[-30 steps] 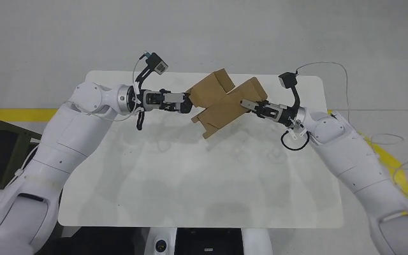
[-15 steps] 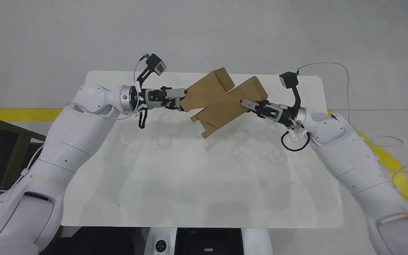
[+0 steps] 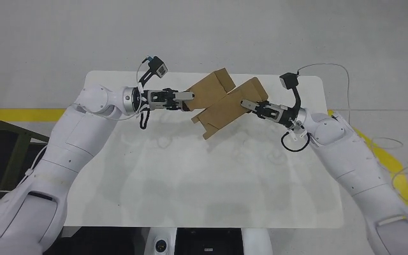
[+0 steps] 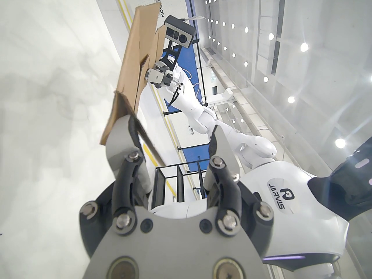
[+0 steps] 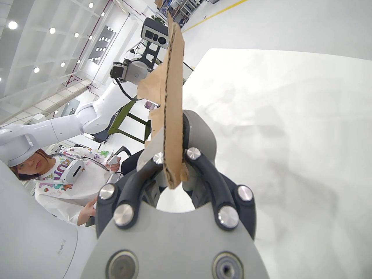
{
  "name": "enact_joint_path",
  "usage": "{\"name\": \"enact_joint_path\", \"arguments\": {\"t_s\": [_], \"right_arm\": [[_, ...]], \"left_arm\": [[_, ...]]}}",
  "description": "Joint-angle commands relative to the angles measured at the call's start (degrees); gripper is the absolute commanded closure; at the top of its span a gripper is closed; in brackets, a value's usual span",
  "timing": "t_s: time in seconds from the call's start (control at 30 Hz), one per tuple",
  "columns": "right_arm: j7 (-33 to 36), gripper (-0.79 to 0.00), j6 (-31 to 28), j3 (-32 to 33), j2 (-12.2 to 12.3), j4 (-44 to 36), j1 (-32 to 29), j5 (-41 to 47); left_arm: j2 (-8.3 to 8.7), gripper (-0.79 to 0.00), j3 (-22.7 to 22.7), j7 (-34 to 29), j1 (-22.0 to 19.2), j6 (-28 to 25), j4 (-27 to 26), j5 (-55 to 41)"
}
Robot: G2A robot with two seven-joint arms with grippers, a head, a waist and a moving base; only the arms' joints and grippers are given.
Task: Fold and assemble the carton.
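Observation:
A flat brown carton (image 3: pixel 220 99) hangs tilted over the far middle of the white table (image 3: pixel 191 191). My right gripper (image 3: pixel 243 103) is shut on its right-hand edge, and the cardboard (image 5: pixel 171 88) stands edge-on between its fingers (image 5: pixel 200 134). My left gripper (image 3: pixel 190 96) is at the carton's left corner. It is open (image 4: pixel 173 130), with one finger (image 4: pixel 128 129) against the carton's corner (image 4: pixel 130 73) and a flap between the two fingers. The right gripper (image 4: pixel 158 75) also shows at the carton's far end in the left wrist view.
The carton hangs above the table's far half. The table's near half lies in front of both arms. A yellow floor line (image 3: pixel 25 115) runs beside the table on the left.
My left gripper has shifted a little along the carton's left edge toward the far side, and its wrist has turned. The carton and the right arm have stayed put.

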Motion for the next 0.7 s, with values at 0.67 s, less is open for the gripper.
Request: {"name": "enact_joint_path", "arguments": {"t_s": [0.67], "right_arm": [[1.2, 0.000, 0.9, 2.5, -0.9, 0.0, -1.0, -2.1]], "left_arm": [[-1.06, -0.074, -0.8, 1.2, 0.4, 4.5, 0.8, 8.4]]}}
